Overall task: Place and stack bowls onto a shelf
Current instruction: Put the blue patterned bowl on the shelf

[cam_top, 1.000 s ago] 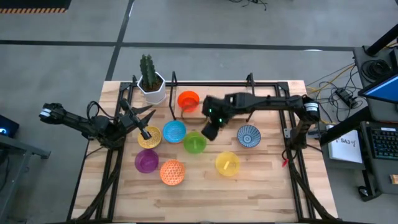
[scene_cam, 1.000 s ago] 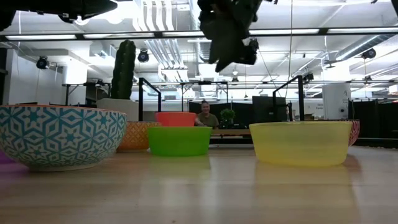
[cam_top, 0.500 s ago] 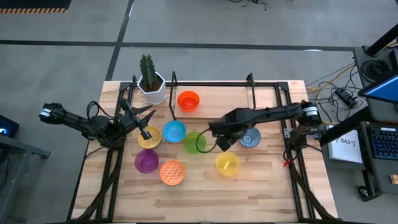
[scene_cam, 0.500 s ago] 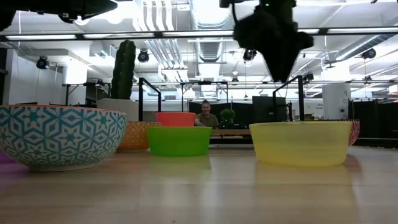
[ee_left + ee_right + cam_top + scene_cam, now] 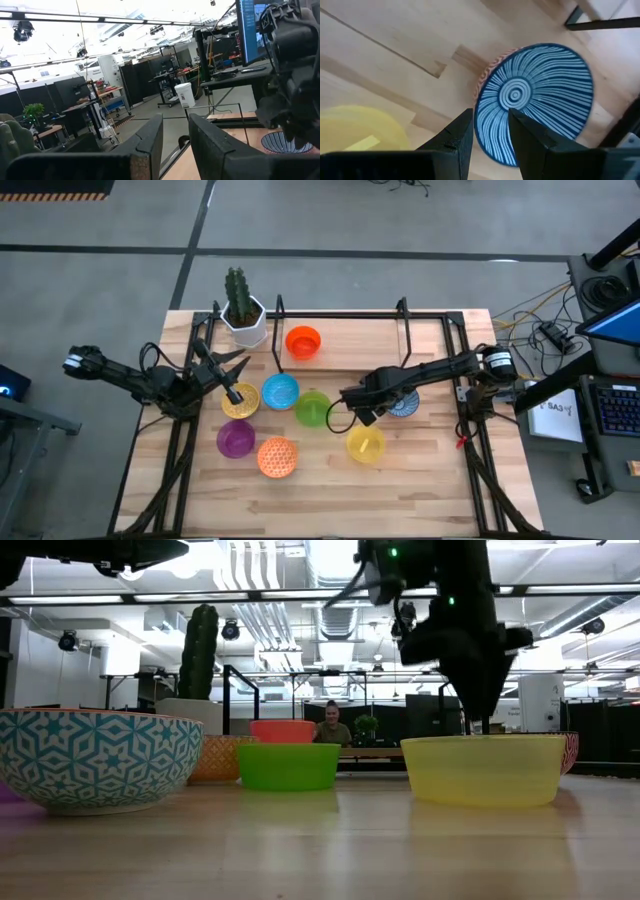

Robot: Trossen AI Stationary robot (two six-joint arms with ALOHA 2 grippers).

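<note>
The right gripper [image 5: 352,413] hangs low over the surface [image 5: 420,480], its two fingers a little apart and holding nothing. The yellow bowl [image 5: 366,443] sits just in front of it, nearer the front edge. The blue-and-white bowl [image 5: 403,402] is just beside it, toward the right arm's base. The shelf [image 5: 340,330] with the red-orange bowl [image 5: 303,341] stands farther back. The left gripper [image 5: 232,376] waits, open, by the gold bowl [image 5: 240,402].

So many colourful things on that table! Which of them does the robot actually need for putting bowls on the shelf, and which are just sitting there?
Needed:
- bowls: red-orange bowl, blue bowl, green bowl, yellow bowl, purple bowl, gold bowl, orange patterned bowl, blue-white bowl
- shelf

Just sitting there:
- cactus pot
</note>
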